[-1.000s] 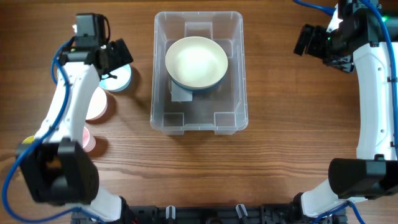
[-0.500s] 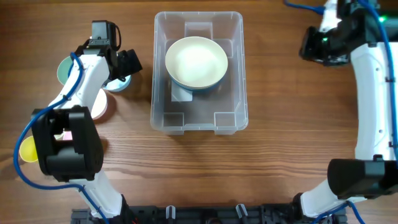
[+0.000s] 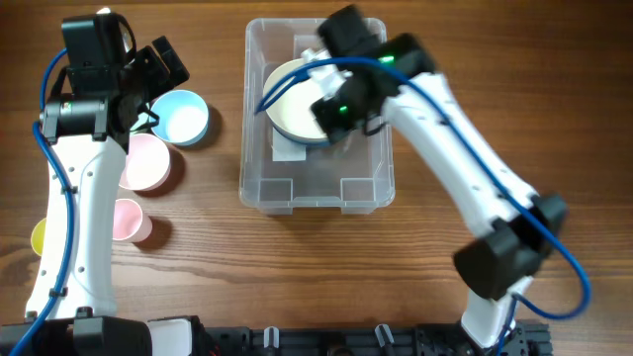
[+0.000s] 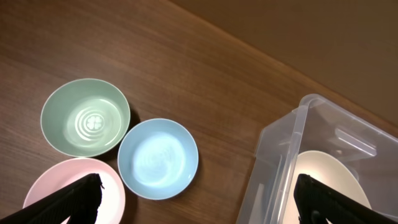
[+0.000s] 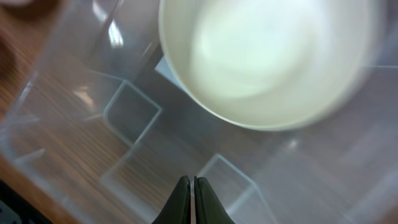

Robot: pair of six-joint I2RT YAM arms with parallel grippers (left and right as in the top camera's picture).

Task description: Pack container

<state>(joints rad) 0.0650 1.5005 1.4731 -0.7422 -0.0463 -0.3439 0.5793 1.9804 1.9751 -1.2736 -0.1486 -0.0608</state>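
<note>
The container [image 3: 368, 188], a clear rectangular bin, stands at the table's middle with a cream bowl [image 3: 292, 99] inside it. My right gripper [image 3: 336, 117] hangs over the bin above the bowl's near edge. In the right wrist view the right gripper [image 5: 192, 180] is shut with nothing between its fingers, the cream bowl [image 5: 267, 56] is beyond the tips, and a moulded step of the container [image 5: 130, 112] lies to the left. My left gripper [image 3: 158, 74] hovers open left of the bin. The left wrist view shows that left gripper [image 4: 199, 205] spread wide above a light blue bowl [image 4: 158, 158].
Left of the bin sit the light blue bowl [image 3: 180, 117], a pink bowl [image 3: 148, 163], a pink cup [image 3: 129, 220] and a yellow item [image 3: 38, 237] at the table's edge. A green bowl [image 4: 85, 116] lies beside the blue one. The container's corner [image 4: 280, 155] is at lower right.
My right arm swung from the far right to over the container and its jaws closed. My left arm drew back toward the far left, uncovering the blue bowl.
</note>
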